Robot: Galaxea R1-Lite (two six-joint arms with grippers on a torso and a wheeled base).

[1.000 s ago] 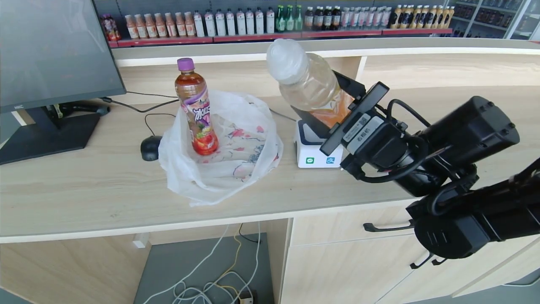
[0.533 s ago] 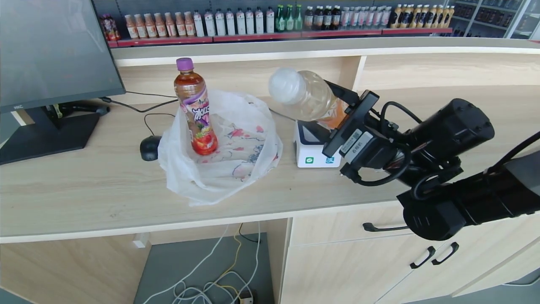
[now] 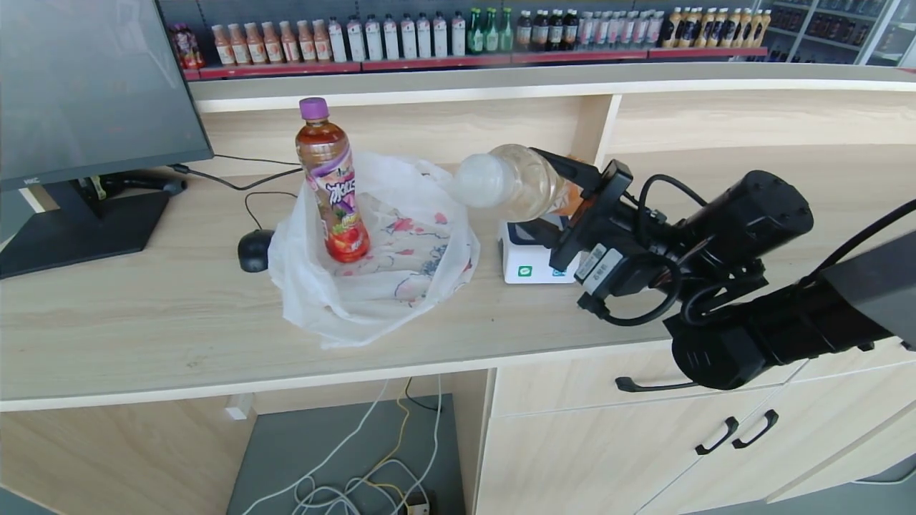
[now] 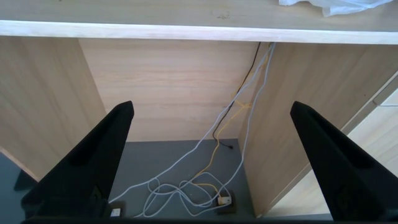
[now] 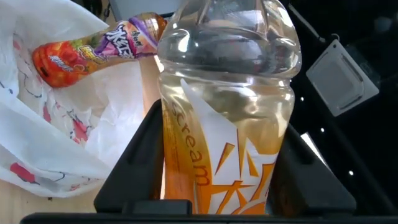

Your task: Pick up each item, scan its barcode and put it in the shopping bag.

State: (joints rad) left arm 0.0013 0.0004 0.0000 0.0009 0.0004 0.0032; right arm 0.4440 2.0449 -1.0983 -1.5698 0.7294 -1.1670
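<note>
**Clear bottle held sideways over the scanner, beside the bag**

The clear bottle (image 3: pixel 512 184), with an orange label and a white cap, lies almost level in the air. Its cap end points toward the shopping bag (image 3: pixel 386 282) and its body hangs above the white scanner (image 3: pixel 533 263). The right tool (image 3: pixel 557 199) is clamped on the labelled lower half, one black finger on each side.

The shopping bag sits open on the counter (image 3: pixel 143 315), just beside the scanner. A purple-capped bottle (image 3: pixel 333 187) of reddish drink stands upright inside the bag, leaning slightly. A black mouse (image 3: pixel 254 251) rests against the bag's left side, and a monitor (image 3: pixel 86 79) stands beyond it.

The left tool (image 4: pixel 211 155) hangs in front of the counter's edge with its fingers spread wide and nothing between them. It faces loose cables (image 4: pixel 199 193) on the floor.
</note>
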